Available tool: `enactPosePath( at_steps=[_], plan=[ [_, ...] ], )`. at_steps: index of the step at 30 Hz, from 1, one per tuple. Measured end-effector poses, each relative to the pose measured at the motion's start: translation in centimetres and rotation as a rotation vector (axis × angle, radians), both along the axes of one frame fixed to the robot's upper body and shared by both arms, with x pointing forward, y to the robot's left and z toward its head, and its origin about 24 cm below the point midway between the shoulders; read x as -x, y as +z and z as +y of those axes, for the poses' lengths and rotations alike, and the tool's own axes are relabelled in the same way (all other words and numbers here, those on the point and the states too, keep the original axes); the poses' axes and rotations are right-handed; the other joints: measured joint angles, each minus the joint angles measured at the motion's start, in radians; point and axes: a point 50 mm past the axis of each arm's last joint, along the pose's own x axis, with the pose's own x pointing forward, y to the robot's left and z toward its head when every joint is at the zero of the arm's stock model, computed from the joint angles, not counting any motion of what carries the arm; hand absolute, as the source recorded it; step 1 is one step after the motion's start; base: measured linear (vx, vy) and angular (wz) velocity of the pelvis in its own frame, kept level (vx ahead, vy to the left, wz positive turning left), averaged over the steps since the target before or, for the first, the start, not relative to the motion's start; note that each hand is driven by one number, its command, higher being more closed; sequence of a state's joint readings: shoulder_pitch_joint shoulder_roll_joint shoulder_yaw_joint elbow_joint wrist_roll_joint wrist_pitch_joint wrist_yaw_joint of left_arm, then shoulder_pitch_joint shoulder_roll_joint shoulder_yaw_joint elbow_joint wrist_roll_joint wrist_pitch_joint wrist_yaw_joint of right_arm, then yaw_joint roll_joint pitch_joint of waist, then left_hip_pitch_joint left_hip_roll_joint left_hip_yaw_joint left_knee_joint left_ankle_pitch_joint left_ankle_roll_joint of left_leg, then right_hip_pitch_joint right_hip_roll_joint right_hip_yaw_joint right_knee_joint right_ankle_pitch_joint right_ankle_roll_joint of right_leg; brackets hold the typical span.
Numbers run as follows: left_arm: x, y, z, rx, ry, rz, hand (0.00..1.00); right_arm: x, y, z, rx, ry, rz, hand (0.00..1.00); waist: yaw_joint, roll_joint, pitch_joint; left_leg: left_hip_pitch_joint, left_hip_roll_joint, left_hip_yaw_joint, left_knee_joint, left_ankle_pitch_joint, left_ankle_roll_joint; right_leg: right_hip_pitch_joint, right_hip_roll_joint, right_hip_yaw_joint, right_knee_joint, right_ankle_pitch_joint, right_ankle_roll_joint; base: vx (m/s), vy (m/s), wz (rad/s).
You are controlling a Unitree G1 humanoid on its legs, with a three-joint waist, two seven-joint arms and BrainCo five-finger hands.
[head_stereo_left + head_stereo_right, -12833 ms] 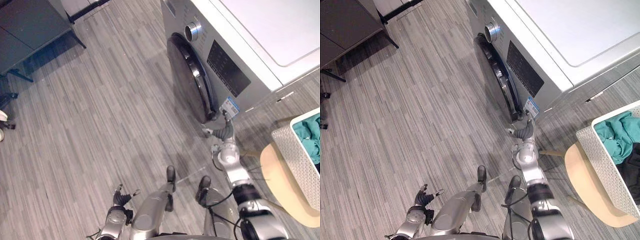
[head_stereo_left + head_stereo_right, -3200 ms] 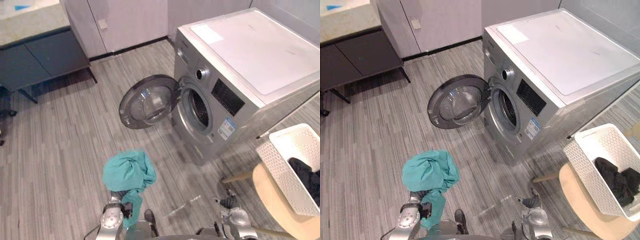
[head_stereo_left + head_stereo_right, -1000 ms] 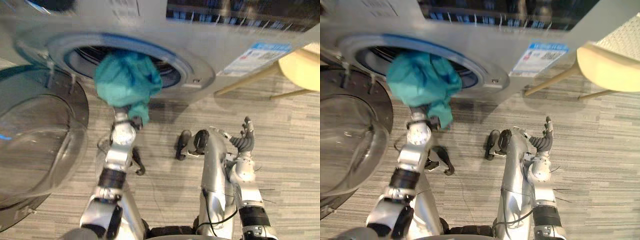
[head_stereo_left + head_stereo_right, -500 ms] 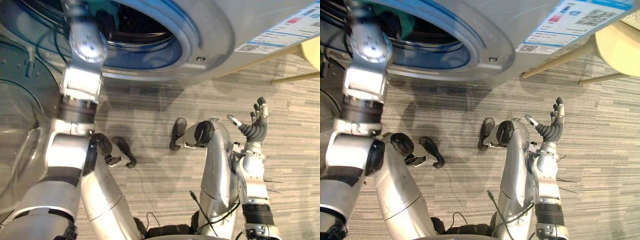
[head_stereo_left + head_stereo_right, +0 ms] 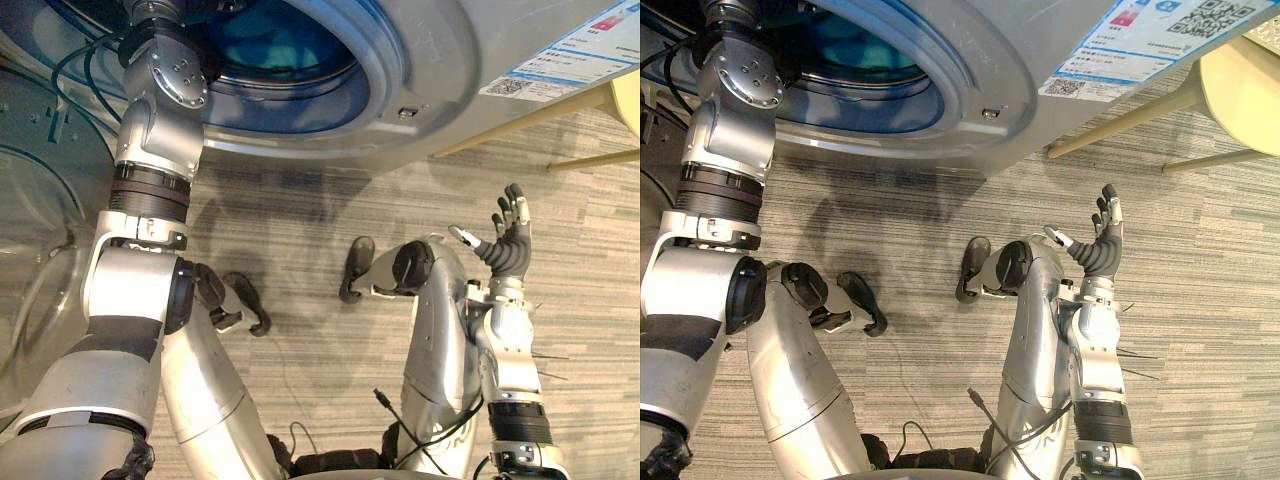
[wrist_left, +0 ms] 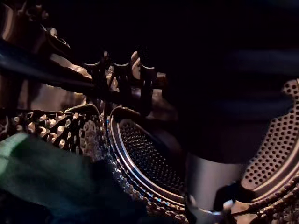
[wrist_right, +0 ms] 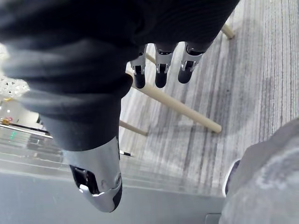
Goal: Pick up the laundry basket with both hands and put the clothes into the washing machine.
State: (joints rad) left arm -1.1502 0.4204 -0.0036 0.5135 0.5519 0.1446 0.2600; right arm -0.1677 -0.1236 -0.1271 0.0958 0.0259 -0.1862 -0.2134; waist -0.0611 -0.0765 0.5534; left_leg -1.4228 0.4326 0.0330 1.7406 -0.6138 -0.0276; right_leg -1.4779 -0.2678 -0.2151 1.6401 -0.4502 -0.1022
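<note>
Left hand (image 6: 122,81): inside the drum (image 6: 145,158), fingers apparently loose, gripping nothing.
Cloth (image 6: 42,172): teal, lying in the drum.
Right hand (image 5: 508,250): fingers spread, above the floor (image 5: 300,230).

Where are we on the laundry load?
Done: the door is open and the teal cloth lies in the drum. In hand: nothing. The left hand is inside the drum, fingers straight and seemingly clear of the cloth; the right hand is open above the floor. Left: pull the left arm out, load any other clothes, probably shut the door.
</note>
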Motion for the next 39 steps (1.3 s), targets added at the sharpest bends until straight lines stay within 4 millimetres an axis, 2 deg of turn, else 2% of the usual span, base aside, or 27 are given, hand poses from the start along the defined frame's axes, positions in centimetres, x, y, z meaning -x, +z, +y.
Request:
enactPosePath(
  at_steps=[1,2,4,5,6,7,8,9,10,11,13,14,16,19,20,22,24,26,28,30,33,35,37,38,39],
  plan=[
    [0.1,-1.0,-0.1,0.012,-0.009,0.006,0.00,0.0,-0.4,0.1,-0.001,0.005,0.016,0.00,0.003,0.000,0.000,0.018,0.000,0.002,-0.012,0.001,-0.002,0.019,0.000,-0.004,-0.010,0.000,0.000,0.05,-0.050,0.11],
    [0.3,-3.7,-0.5,0.058,-0.040,0.038,0.00,0.4,-1.5,0.5,-0.014,0.005,0.062,0.00,0.019,0.000,-0.001,0.071,-0.006,0.011,-0.052,0.008,-0.015,0.069,0.001,-0.007,-0.043,-0.004,0.005,0.06,-0.075,0.16],
    [0.7,-8.2,-0.4,0.129,-0.052,0.115,0.00,0.7,-3.1,1.1,-0.033,0.008,0.137,0.00,0.029,0.003,-0.004,0.159,-0.019,0.028,-0.130,0.027,-0.021,0.159,0.001,-0.019,-0.106,-0.008,0.012,0.06,-0.094,0.24],
    [1.2,-11.5,-0.2,0.214,-0.054,0.181,0.00,1.1,-4.1,1.4,-0.039,0.007,0.184,0.00,0.042,0.003,-0.006,0.232,-0.023,0.039,-0.194,0.042,-0.027,0.236,0.004,-0.034,-0.164,-0.008,0.012,0.05,-0.086,0.23],
    [1.6,-13.3,-0.1,0.265,-0.055,0.217,0.00,1.4,-4.5,1.4,-0.044,0.002,0.205,0.00,0.048,0.003,-0.010,0.271,-0.030,0.046,-0.232,0.050,-0.035,0.275,0.005,-0.041,-0.196,-0.007,0.014,0.07,-0.111,0.27],
    [2.6,-17.3,0.1,0.360,-0.052,0.298,0.00,1.8,-5.4,1.5,-0.052,-0.003,0.249,0.00,0.056,0.008,-0.019,0.358,-0.037,0.060,-0.314,0.071,-0.037,0.368,0.010,-0.060,-0.269,-0.001,0.021,0.07,-0.095,0.23],
    [3.3,-19.4,0.3,0.400,-0.042,0.348,0.00,2.0,-5.9,1.5,-0.057,-0.006,0.272,0.00,0.059,0.007,-0.030,0.402,-0.039,0.068,-0.356,0.079,-0.038,0.414,0.016,-0.068,-0.308,0.003,0.026,0.09,-0.111,0.22],
    [5.3,-24.1,0.4,0.492,-0.028,0.473,0.00,2.9,-7.4,1.2,-0.064,-0.020,0.337,0.00,0.069,0.006,-0.103,0.458,-0.048,0.086,-0.443,0.102,-0.047,0.466,0.026,-0.082,-0.386,0.013,0.035,0.15,-0.086,0.12],
    [7.4,-27.7,0.4,0.576,-0.011,0.566,0.00,3.8,-8.6,0.9,-0.068,-0.035,0.389,0.00,0.082,0.007,-0.152,0.529,-0.055,0.109,-0.533,0.133,-0.054,0.531,0.032,-0.093,-0.463,0.032,0.033,0.13,-0.062,0.10],
    [8.5,-29.2,0.5,0.613,-0.003,0.607,0.00,4.0,-9.0,0.9,-0.070,-0.038,0.410,0.00,0.082,0.010,-0.164,0.572,-0.059,0.120,-0.574,0.146,-0.056,0.571,0.039,-0.095,-0.499,0.038,0.037,0.20,-0.027,0.10],
    [13.1,-34.6,0.4,0.762,0.016,0.771,0.00,5.0,-11.1,0.5,-0.088,-0.059,0.516,0.00,0.082,0.032,-0.202,0.766,-0.070,0.162,-0.739,0.186,-0.068,0.761,0.068,-0.121,-0.662,0.073,0.051,0.21,0.024,0.04],
    [14.2,-35.6,0.3,0.789,0.017,0.810,0.00,5.4,-11.7,0.5,-0.093,-0.065,0.547,0.00,0.082,0.033,-0.204,0.827,-0.073,0.172,-0.791,0.201,-0.072,0.816,0.076,-0.122,-0.706,0.087,0.051,0.22,0.040,0.06],
    [18.4,-39.5,-0.1,0.875,0.029,0.975,0.00,7.9,-14.1,0.2,-0.102,-0.085,0.668,0.00,0.088,0.042,-0.266,1.011,-0.108,0.226,-0.992,0.263,-0.072,0.974,0.091,-0.131,-0.874,0.137,0.064,0.23,0.025,0.05],
    [21.6,-42.7,-0.5,0.913,0.048,1.148,0.00,10.1,-16.6,-0.1,-0.115,-0.097,0.797,0.00,0.090,0.053,-0.325,1.161,-0.154,0.277,-1.182,0.329,-0.075,1.088,0.096,-0.132,-1.012,0.181,0.087,0.22,0.024,-0.02],
    [23.2,-44.5,-0.9,0.934,0.067,1.259,0.00,11.4,-18.3,-0.4,-0.126,-0.111,0.891,0.00,0.080,0.076,-0.354,1.230,-0.178,0.285,-1.298,0.375,-0.079,1.155,0.114,-0.135,-1.119,0.222,0.099,0.17,0.043,0.05],
    [24.4,-45.8,-0.9,0.937,0.088,1.344,0.00,12.7,-20.1,-0.9,-0.126,-0.123,1.001,0.00,0.076,0.103,-0.376,1.302,-0.204,0.298,-1.428,0.434,-0.078,1.226,0.141,-0.139,-1.253,0.283,0.109,0.17,0.065,-0.03],
    [24.8,-46.3,-0.7,0.934,0.100,1.377,0.00,13.9,-21.1,-1.5,-0.126,-0.145,1.074,0.00,0.077,0.120,-0.384,1.349,-0.211,0.310,-1.502,0.467,-0.078,1.277,0.163,-0.138,-1.351,0.329,0.113,0.13,0.070,-0.14],
    [24.9,-46.5,-0.1,0.929,0.117,1.389,0.00,14.5,-21.7,-1.7,-0.134,-0.158,1.118,0.00,0.076,0.120,-0.385,1.380,-0.219,0.309,-1.515,0.476,-0.076,1.319,0.181,-0.122,-1.407,0.360,0.116,0.09,0.069,-0.26],
    [24.8,-46.7,0.3,0.927,0.132,1.403,0.00,15.0,-22.1,-2.6,-0.122,-0.179,1.156,0.00,0.077,0.121,-0.385,1.405,-0.240,0.242,-1.515,0.487,-0.075,1.368,0.196,-0.090,-1.485,0.405,0.124,0.05,0.031,-0.33],
    [25.0,-47.0,0.3,0.917,0.139,1.426,0.00,15.2,-22.2,-3.1,-0.120,-0.195,1.173,0.00,0.077,0.121,-0.386,1.439,-0.258,0.222,-1.538,0.499,-0.074,1.406,0.203,-0.052,-1.564,0.455,0.132,0.01,0.060,-0.56],
    [25.9,-47.6,0.3,0.889,0.152,1.478,0.00,15.7,-22.5,-3.5,-0.134,-0.220,1.199,0.00,0.075,0.122,-0.392,1.500,-0.279,0.250,-1.592,0.499,-0.072,1.442,0.216,0.033,-1.674,0.535,0.139,-0.03,0.087,-0.83],
    [25.8,-47.6,0.5,0.852,0.149,1.497,0.00,16.2,-22.9,-3.5,-0.146,-0.227,1.229,0.00,0.075,0.113,-0.387,1.525,-0.296,0.298,-1.594,0.491,-0.068,1.433,0.218,0.124,-1.710,0.578,0.147,-0.10,0.062,-1.14],
    [25.6,-47.5,0.6,0.839,0.147,1.495,0.00,16.0,-22.8,-3.5,-0.149,-0.230,1.228,0.00,0.072,0.106,-0.383,1.529,-0.294,0.315,-1.577,0.460,-0.059,1.409,0.232,0.185,-1.707,0.588,0.154,-0.13,0.022,-1.29],
    [25.5,-47.5,0.6,0.839,0.148,1.495,0.00,15.1,-22.5,-3.7,-0.146,-0.230,1.200,0.00,0.074,0.109,-0.379,1.523,-0.285,0.342,-1.551,0.391,-0.055,1.349,0.268,0.282,-1.693,0.599,0.156,-0.24,0.033,-2.15],
    [25.5,-47.5,0.7,0.837,0.150,1.494,0.00,14.2,-22.1,-3.7,-0.142,-0.223,1.177,0.00,0.072,0.108,-0.376,1.522,-0.284,0.383,-1.550,0.344,-0.058,1.304,0.290,0.322,-1.683,0.600,0.158,-0.27,0.034,-2.64]
  ],
)
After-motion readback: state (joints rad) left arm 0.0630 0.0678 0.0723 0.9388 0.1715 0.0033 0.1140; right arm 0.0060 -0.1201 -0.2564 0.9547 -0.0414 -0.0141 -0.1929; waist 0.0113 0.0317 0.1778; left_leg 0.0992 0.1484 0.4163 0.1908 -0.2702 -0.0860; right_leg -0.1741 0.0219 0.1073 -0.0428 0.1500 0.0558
